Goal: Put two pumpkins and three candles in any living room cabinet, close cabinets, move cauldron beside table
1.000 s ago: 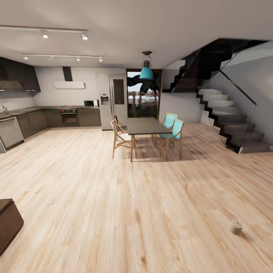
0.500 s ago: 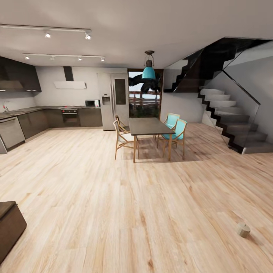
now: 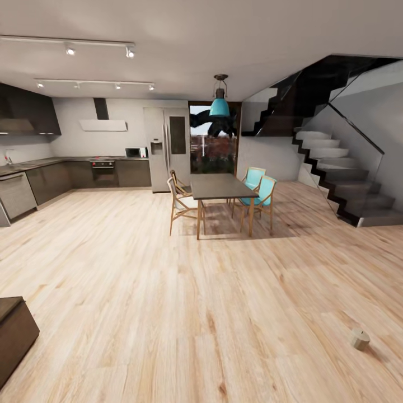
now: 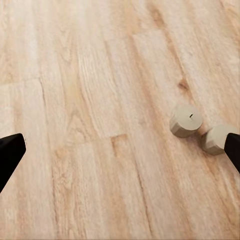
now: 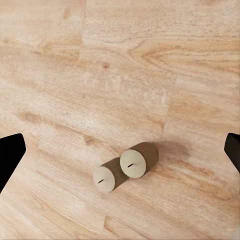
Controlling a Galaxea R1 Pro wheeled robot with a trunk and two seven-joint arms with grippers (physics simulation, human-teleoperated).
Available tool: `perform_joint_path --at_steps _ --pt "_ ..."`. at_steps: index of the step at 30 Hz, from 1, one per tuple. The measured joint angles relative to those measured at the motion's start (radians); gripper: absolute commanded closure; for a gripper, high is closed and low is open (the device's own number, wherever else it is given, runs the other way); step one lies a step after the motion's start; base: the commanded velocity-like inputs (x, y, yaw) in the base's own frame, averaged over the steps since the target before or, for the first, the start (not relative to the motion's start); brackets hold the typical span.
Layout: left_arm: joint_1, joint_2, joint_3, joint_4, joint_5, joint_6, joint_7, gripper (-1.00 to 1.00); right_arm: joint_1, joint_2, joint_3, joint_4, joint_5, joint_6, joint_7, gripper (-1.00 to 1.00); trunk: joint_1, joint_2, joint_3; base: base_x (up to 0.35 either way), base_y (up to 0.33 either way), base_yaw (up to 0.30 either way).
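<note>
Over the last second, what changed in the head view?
Mostly the camera: between the first earlier picture and the next, the whole scene slid right and slightly down, so the view turned a little left. Since then it has held steady. The candle lies on the floor, with the dining table and the dark cabinet corner all unmoved in the room. Nothing was picked up or released.
</note>
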Motion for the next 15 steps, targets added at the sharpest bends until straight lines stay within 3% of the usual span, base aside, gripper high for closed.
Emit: perform_joint_path --at_steps 10,15 --pt "-0.027 -0.006 0.004 -0.031 0.017 0.041 0.022 -1.00 0.000 0.002 0.016 -0.002 0.013 -0.001 0.001 -1.00 0.038 -0.070 -0.031 0.000 0.000 0.000" --pt "-0.120 -0.007 0.008 -0.091 0.025 0.130 0.144 -1.00 0.000 0.003 0.019 -0.003 0.016 -0.002 0.001 -1.00 0.058 -0.105 -0.047 0.000 0.000 0.000"
